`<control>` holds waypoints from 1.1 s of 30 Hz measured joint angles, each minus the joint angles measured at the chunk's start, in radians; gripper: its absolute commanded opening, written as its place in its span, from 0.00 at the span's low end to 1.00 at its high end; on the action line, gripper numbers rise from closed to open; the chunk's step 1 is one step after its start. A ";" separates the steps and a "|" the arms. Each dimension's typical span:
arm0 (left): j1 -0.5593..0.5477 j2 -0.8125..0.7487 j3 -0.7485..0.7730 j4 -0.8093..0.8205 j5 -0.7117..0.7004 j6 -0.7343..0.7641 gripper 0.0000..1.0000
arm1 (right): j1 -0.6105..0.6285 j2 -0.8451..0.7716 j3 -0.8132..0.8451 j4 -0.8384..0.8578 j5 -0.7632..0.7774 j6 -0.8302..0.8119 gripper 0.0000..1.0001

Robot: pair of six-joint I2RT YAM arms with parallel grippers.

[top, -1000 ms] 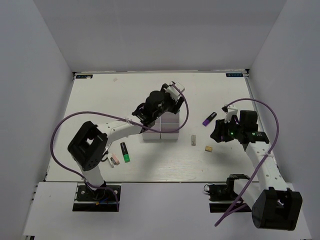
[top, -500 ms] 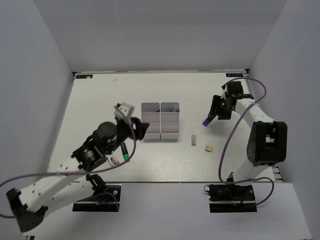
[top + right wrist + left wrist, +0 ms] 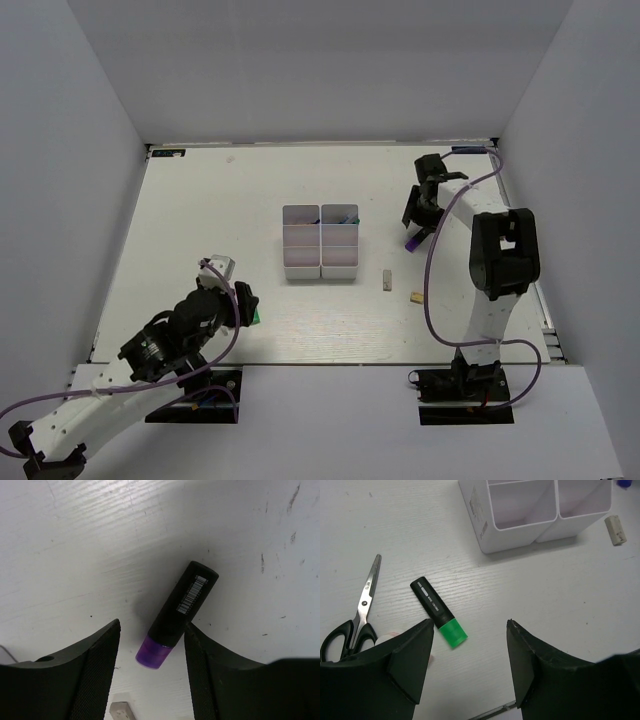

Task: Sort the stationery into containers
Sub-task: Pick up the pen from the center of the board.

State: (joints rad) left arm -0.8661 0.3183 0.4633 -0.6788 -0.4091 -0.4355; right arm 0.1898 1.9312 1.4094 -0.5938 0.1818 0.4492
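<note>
Left gripper (image 3: 469, 625) was released, jaws spread wide with nothing between them, poised over the near-left part of the table (image 3: 200, 220). In the left wrist view the green-tipped black marker (image 3: 438, 611) lay flat on the table just beyond my left finger (image 3: 410, 660), green end toward the near side, not touched by either finger. A pair of black-handled scissors (image 3: 355, 615) lay to the left of the marker, blades pointing far. A pale pink piece (image 3: 386, 639) showed between scissors and finger, mostly hidden. The white bins (image 3: 482, 525) stood well apart, on the far side; the two near compartments showed nothing inside from this angle. Right gripper (image 3: 152, 625) was also released, jaws spread, over the far-right part of the table. The purple-black marker (image 3: 180, 610) lay flat beneath it, purple end between the fingertips in the right wrist view; I could not tell whether either finger touched it. From the top view the small grey stick (image 3: 386, 280) lay right of the bins, with the tiny tan block (image 3: 416, 297) near it, further right and nearer. Dark and blue pens (image 3: 338, 217) showed in the far pair of bins, too small to detail. Both markers, the stick, the block and the pink piece were outside the bins.
</note>
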 measured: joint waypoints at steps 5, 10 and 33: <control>0.000 0.029 0.000 -0.024 -0.001 -0.011 0.70 | 0.010 0.031 0.000 -0.010 0.031 0.028 0.54; 0.000 0.031 0.000 -0.026 -0.002 -0.016 0.70 | 0.006 0.071 0.000 -0.010 0.042 0.049 0.54; 0.000 0.050 0.000 -0.026 -0.015 -0.019 0.70 | -0.015 -0.041 -0.163 0.132 -0.147 -0.007 0.00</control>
State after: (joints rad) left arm -0.8661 0.3679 0.4633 -0.7048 -0.4244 -0.4541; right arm 0.1749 1.8904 1.2469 -0.4622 0.0345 0.4423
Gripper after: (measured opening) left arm 0.702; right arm 0.341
